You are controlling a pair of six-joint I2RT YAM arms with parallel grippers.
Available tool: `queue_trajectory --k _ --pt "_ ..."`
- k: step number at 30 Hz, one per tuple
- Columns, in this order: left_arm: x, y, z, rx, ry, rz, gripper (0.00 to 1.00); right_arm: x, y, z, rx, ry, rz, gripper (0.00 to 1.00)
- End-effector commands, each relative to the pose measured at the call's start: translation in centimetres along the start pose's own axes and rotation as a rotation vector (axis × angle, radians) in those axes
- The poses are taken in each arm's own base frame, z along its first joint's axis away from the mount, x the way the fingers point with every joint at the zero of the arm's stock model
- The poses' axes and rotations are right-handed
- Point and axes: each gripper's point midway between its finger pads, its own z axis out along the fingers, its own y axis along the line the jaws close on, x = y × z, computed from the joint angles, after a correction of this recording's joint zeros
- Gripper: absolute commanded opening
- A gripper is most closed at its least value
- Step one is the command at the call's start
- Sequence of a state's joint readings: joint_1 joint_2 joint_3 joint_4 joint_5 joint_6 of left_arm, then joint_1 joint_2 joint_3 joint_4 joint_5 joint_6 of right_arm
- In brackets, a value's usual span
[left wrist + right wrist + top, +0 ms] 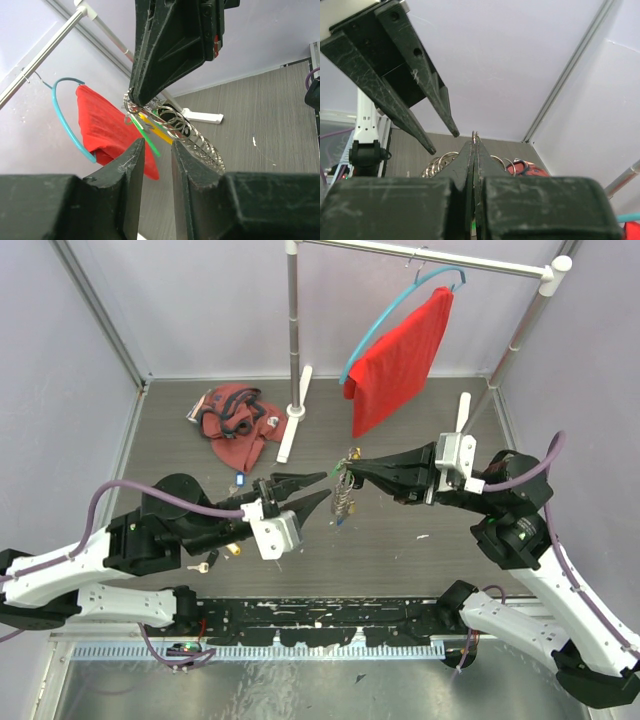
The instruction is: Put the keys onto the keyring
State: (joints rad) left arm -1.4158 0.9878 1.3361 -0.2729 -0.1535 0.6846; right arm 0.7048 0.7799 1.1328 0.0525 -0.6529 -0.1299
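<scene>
Keys [212, 558] lie loose on the bench [400, 540] just beside your left arm, with a blue-headed one a little further back. Those are what is left to do. The keyring [346, 490] is off the bench, hanging in the air between the two arms as a cluster of silver loops. Your right fingers [375, 472] are pressed together on its top loop, and the right wrist view shows the wire caught right at their tips. In the left wrist view a green and a yellow piece hang among the loops. You can probably count those as keys already threaded, though the heads are too small to confirm.

Your left fingers [310, 478] are spread and hold nothing. Their tips sit just beside the ring cluster on its left, not touching it.

By my reading you are partway through: the ring is held and steady, a couple of keys seem to be on, and several wait on the bench. None of the loose ones has been picked up yet, so the next threading has not started.
</scene>
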Motion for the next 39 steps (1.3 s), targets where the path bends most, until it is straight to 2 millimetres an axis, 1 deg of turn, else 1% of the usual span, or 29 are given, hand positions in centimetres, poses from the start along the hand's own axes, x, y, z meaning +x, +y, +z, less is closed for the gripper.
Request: queue_trajectory --k 1,4,8,10,16,23,27,29,32,36,37,38,39 --pt "-1.5 1.1 -0.6 -0.044 -0.06 -0.034 0.36 -2.5 0.7 0.2 -0.074 -0.065 -0.115 0.01" --pt "-2.4 1.4 -0.9 -0.044 -0.096 -0.048 0.37 -1.9 1.1 0.1 -0.105 -0.038 -0.138 0.01" --pt "-3.4 1.5 -1.4 -0.035 -0.139 -0.066 0.39 -2.0 1.9 0.0 -0.153 -0.047 -0.165 0.01" --pt "-3.6 1.2 -1.3 -0.02 -0.149 -0.067 0.4 -2.1 2.4 0.0 -0.182 -0.054 -0.171 0.01" --pt "-3.1 0.0 -0.3 0.03 -0.128 -0.065 0.41 -2.7 3.5 -0.2 -0.246 -0.086 -0.187 0.01" --pt "-3.3 -0.9 0.4 0.07 -0.138 -0.068 0.41 -3.1 3.9 -0.3 -0.264 -0.1 -0.197 0.01" --pt "-2.9 -1.1 0.7 0.073 -0.122 -0.062 0.41 -3.3 4.2 -0.5 -0.279 -0.107 -0.2 0.01" --pt "-2.8 -1.1 0.8 0.071 -0.118 -0.058 0.35 -3.3 4.3 -0.5 -0.286 -0.108 -0.203 0.01" --pt "-2.8 -1.0 0.7 0.072 -0.117 -0.056 0.21 -3.2 4.5 -0.6 -0.292 -0.11 -0.206 0.01" --pt "-2.9 -0.9 0.6 0.066 -0.117 -0.055 0.13 -3.2 4.6 -0.7 -0.298 -0.11 -0.213 0.01" --pt "-2.8 -0.9 0.7 0.066 -0.113 -0.055 0.09 -3.2 4.7 -0.7 -0.302 -0.11 -0.215 0.01" --pt "-2.7 -0.9 0.7 0.064 -0.111 -0.055 0.02 -3.2 4.7 -0.7 -0.305 -0.11 -0.216 0.01" --pt "-2.7 -0.8 0.7 0.06 -0.108 -0.055 0.0 -3.2 4.8 -0.7 -0.31 -0.109 -0.217 0.01"
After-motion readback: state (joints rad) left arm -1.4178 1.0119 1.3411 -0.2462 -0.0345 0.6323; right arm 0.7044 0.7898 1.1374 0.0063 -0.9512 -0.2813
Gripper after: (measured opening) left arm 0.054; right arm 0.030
